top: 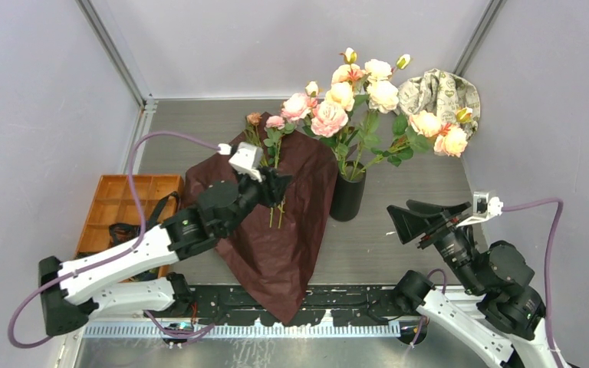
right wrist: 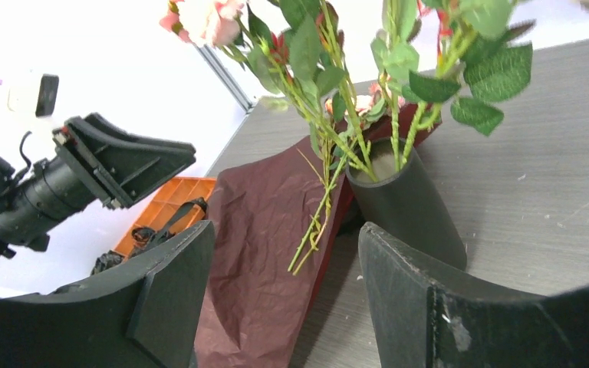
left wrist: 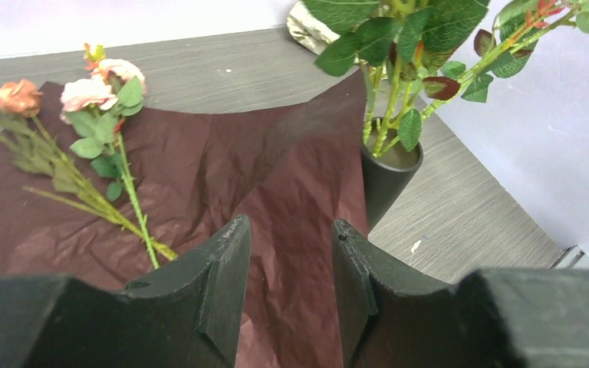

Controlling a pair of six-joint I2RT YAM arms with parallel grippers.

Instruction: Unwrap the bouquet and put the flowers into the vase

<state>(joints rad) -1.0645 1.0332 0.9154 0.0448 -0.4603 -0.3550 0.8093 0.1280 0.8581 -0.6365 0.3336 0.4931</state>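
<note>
Grey table (top: 368, 253): one vase (top: 347, 198), one paper (top: 268, 238)

Pale lilac walls (top: 38, 92) enclose a grey wood-grain table (top: 192, 126) under even light.

My left arm (top: 119, 261) and right arm (top: 460, 323) wear white shells, black joints and purple cables (top: 170, 136); the left tool (left wrist: 291, 226) and right tool (right wrist: 285, 230) are matte black.

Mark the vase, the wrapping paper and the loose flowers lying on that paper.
vase (top: 347, 201): top external view, on its black side wall.
wrapping paper (top: 276, 245): top external view, on a bare stretch of the dark red sheet.
loose flowers (left wrist: 86, 93): left wrist view, on a pink bloom.
</note>
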